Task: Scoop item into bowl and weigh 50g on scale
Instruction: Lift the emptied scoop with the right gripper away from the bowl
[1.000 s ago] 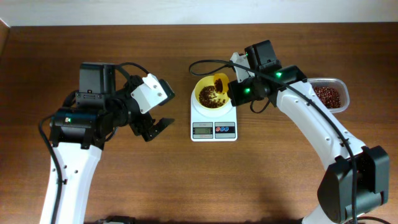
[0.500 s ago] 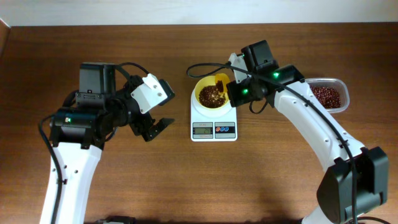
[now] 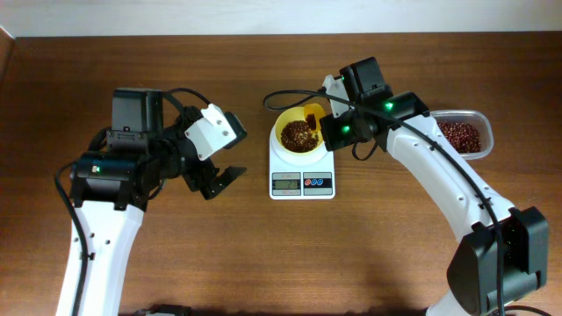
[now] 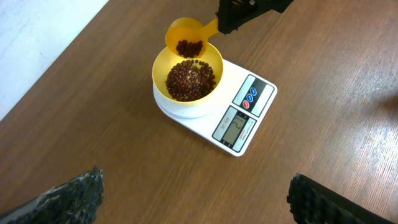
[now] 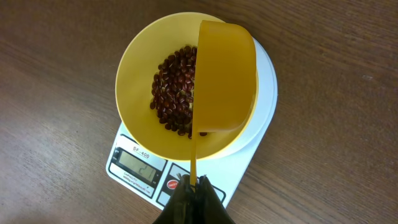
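Notably, the left wrist and overhead views show beans (image 4: 188, 47) inside the tilted scoop (image 4: 180, 30) above the bean-filled bowl (image 4: 160, 65) on the scale (image 4: 205, 121); the right jaws pinch its handle tightly, the left jaws hang wide and empty over the tabletop (image 4: 93, 124).

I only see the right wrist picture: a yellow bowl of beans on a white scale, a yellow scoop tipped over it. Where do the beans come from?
Observer: From a clear tub of red-brown beans on the table, right of the scale and apart from it.
Visitor: Is the scoop empty? I see only its back.
Observer: No. The left wrist camera looks into the scoop: a few beans lie in it, over the rim of the bowl.
Visitor: And the other arm?
Observer: The left gripper hangs open left of the scale, holding nothing.
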`<move>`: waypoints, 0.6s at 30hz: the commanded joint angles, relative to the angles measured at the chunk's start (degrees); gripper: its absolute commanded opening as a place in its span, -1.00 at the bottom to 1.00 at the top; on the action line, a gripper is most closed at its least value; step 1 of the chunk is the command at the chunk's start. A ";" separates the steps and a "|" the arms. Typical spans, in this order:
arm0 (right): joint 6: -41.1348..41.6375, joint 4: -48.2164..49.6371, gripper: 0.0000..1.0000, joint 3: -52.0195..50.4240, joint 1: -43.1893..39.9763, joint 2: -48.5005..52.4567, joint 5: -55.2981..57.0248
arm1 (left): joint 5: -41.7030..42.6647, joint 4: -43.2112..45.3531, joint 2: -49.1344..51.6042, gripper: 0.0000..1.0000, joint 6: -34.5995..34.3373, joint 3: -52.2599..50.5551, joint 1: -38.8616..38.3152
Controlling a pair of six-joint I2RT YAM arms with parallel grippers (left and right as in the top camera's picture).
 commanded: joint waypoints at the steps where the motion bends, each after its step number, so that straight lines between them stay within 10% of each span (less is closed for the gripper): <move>1: -0.76 0.15 -0.92 1.31 0.70 -1.75 0.00 | 0.00 0.02 -0.35 0.98 -0.57 0.87 -0.13; 18: -8.07 0.17 -0.92 1.31 4.00 -1.75 6.67 | 0.00 0.02 -0.35 0.98 -0.55 0.87 -0.13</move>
